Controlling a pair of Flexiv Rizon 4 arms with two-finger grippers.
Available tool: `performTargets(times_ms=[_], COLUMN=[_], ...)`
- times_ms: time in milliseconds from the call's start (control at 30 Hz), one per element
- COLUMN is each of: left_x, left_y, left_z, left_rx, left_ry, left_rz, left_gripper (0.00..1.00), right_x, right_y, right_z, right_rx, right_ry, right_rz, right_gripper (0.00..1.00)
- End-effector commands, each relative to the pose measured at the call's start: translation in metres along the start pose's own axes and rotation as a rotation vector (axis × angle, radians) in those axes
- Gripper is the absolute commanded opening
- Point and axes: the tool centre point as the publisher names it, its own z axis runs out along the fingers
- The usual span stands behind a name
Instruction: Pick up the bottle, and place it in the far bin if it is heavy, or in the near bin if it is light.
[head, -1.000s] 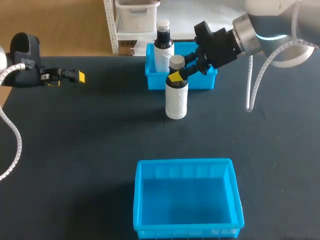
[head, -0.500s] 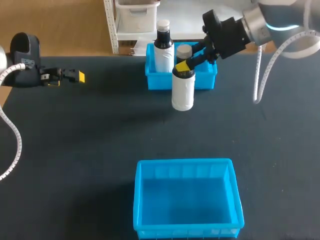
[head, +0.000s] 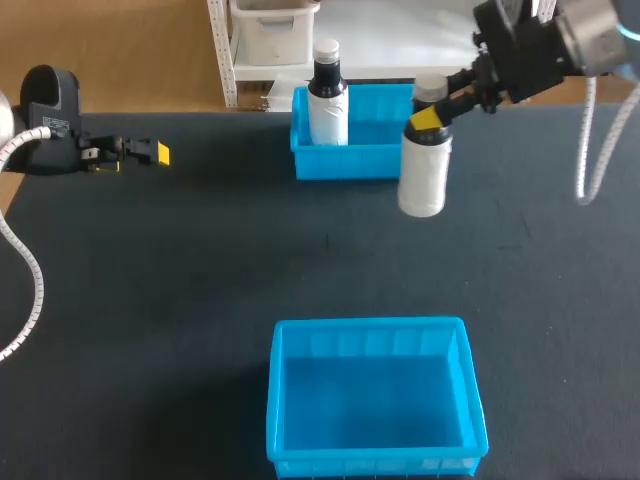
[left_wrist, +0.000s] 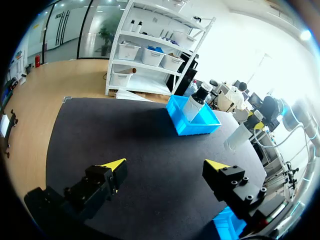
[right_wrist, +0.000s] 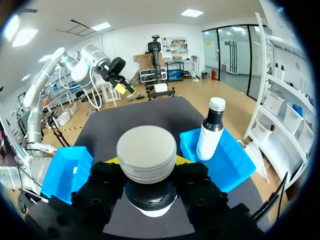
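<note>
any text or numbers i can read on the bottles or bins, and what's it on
No readable text in any view.
held bottle in the right gripper: plain white body, no print showing.
second bottle standing in the far bin: the white part looks blank; any print is too small to tell.
far bin and near bin: plain blue, no marks or signs visible.

Left hand (left_wrist: 167, 164) spread, right hand (head: 428, 116) clasped
</note>
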Motion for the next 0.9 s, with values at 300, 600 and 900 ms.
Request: performTargets(times_ms=[300,600,900], left_x=[0.000,0.000,0.000], left_y=[0.000,0.000,0.000], left_z=[0.000,0.000,0.000], left_rx=[0.000,0.000,0.000], left_ry=[0.000,0.000,0.000], left_rz=[0.000,0.000,0.000], left_gripper=[1.00,1.00,1.00], right_x=[0.001,-0.014,-0.031], right_y=[0.059,0.099,0.137], right_z=[-0.056,-0.070,-0.056], right_rx=[0.000,-0.145,-0.272], right_ry=[0.068,0.043,0.031], right_rz=[-0.047,-0.141,-0.242], right_gripper=[0.40,0.40,0.39])
